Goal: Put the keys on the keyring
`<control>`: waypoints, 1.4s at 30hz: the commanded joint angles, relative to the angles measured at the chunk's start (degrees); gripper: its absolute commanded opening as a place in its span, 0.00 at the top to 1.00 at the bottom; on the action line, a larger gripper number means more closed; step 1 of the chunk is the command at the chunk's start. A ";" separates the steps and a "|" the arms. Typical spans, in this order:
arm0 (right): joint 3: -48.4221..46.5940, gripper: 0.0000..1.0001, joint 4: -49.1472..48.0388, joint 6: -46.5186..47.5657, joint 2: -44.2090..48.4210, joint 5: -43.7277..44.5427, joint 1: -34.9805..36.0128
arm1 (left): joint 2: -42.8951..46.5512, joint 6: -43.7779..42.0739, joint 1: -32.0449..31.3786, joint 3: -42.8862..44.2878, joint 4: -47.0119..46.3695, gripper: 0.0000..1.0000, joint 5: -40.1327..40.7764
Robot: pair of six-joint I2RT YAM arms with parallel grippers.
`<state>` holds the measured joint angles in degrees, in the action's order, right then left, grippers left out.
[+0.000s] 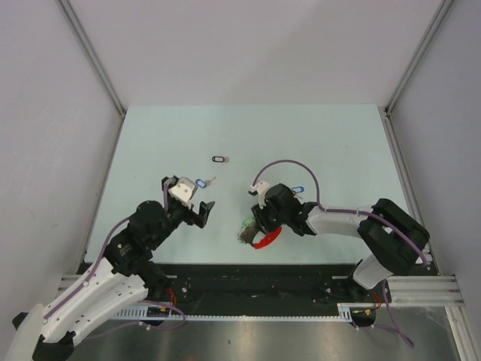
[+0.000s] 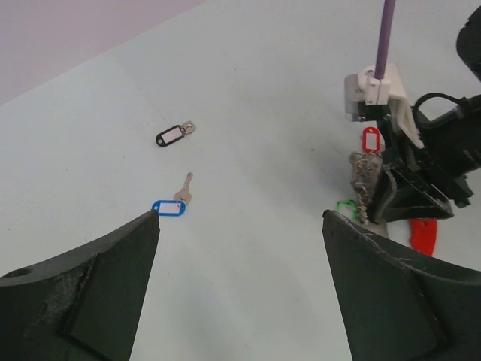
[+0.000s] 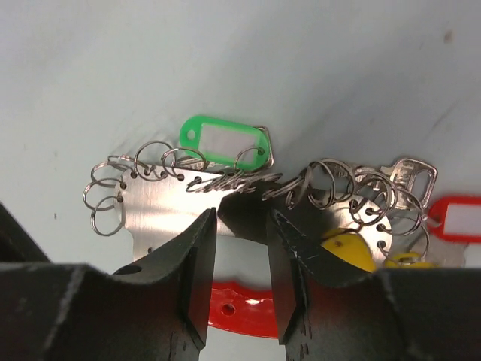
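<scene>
Pale table below, left fingers gape apart, right fingers are part open over the keyring.

Blue-tagged key and black-tagged key flat, near each other — keyring apart, silver cluster, red band

Silver brushed-metal keyring plate: satin sheen, fine grain, with thin shiny metal wire loops along its edge. Green oblong plastic tag at its 12 o'clock: glossy, white paper insert. Red curved plastic band at 6: smooth, glossy. Right gripper fingers: matt black plastic, scuffed. Left gripper fingers: same, worn grey. Pale green table: matt, smooth.
</scene>
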<state>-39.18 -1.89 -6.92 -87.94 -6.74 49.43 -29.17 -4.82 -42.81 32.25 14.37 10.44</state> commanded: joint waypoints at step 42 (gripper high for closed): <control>-11.97 0.69 -16.74 5.60 -12.34 -9.87 -2.14 | 0.87 2.97 4.57 1.85 -0.04 0.06 0.38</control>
<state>-48.31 -16.03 -2.28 -99.48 -19.22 47.51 -28.08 -2.96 -38.96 32.25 14.55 11.62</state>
